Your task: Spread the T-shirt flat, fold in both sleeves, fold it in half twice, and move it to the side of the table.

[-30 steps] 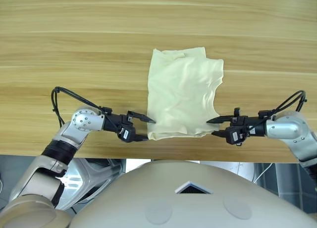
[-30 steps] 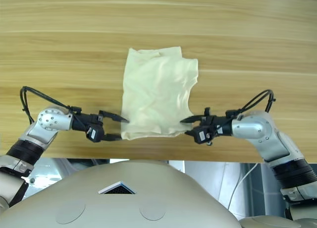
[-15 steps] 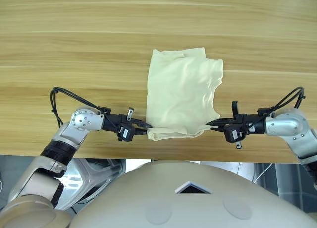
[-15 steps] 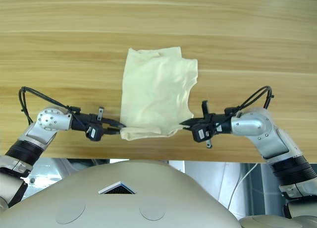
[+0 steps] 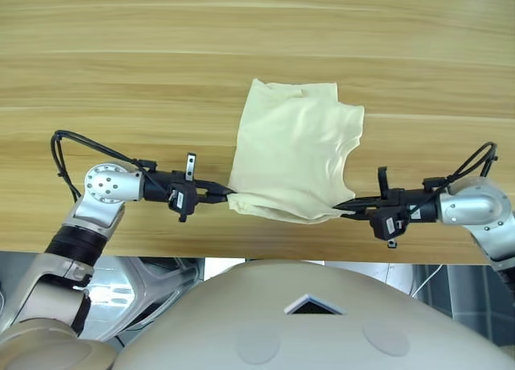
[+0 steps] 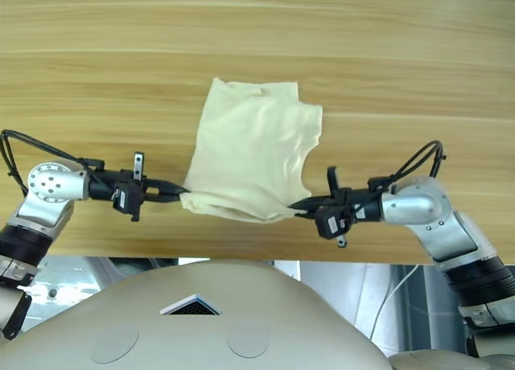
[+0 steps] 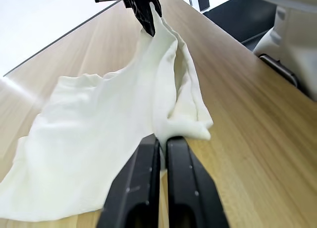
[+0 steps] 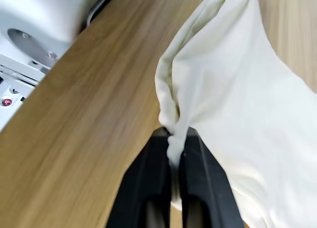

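Wood-grain table (image 5: 121, 56) carries the pale yellow T-shirt (image 5: 294, 153), which is laid as a rough rectangle close to the middle of the near edge. Its two near corners are clamped by closed fingers, one by the left gripper (image 5: 228, 195) and the other by the right gripper (image 5: 342, 207), and the near hem is raised slightly off the wood. For a clean half fold, it is judged that both corners should be carried level and taut to the cloth's far edge and aligned there before being released.
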You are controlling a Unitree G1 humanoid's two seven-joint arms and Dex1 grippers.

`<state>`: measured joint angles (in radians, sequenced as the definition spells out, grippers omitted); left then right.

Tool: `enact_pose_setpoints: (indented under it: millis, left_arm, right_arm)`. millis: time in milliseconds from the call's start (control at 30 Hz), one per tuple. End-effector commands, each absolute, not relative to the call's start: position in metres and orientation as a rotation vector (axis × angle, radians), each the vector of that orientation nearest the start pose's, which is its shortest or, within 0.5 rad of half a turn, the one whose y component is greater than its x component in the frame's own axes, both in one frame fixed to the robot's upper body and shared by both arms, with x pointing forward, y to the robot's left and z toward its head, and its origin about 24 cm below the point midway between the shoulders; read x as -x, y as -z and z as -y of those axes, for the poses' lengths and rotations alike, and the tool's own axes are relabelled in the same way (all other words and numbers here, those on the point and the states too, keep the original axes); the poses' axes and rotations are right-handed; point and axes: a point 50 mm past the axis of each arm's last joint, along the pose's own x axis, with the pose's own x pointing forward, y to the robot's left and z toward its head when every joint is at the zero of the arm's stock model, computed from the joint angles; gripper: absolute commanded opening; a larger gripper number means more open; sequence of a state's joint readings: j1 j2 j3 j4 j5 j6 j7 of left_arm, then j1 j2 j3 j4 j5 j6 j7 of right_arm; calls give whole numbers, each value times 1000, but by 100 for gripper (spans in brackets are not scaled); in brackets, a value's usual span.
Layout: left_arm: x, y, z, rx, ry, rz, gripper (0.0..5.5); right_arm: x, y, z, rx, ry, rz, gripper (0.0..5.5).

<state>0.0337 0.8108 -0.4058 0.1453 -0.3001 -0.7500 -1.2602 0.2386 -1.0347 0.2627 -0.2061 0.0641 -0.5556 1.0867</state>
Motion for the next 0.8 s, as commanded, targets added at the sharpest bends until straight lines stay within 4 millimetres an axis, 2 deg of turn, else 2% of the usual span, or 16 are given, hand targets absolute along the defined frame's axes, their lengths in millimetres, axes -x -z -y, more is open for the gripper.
enact_pose_setpoints:
  millis: [33,200,367,533,667,800]
  left_arm:
    - [-160,-50,-199,-522,1733,38,4]
    - [-160,-53,-198,-457,1751,42,4]
    - [-187,-72,-192,-451,1599,174,4]
    - [-211,-83,-193,-467,1467,238,4]
    - [-233,-94,-197,-465,1345,287,4]
    - [-249,-96,-198,-453,1253,297,4]
  right_arm:
    - [-144,-76,210,892,-1661,-110,3]
    - [-146,-84,209,872,-1660,-77,3]
    - [-158,-97,212,883,-1582,-25,3]
    - [-182,-107,213,878,-1432,12,3]
    - [-212,-117,210,881,-1286,46,3]
    - [-240,-119,205,898,-1165,46,3]
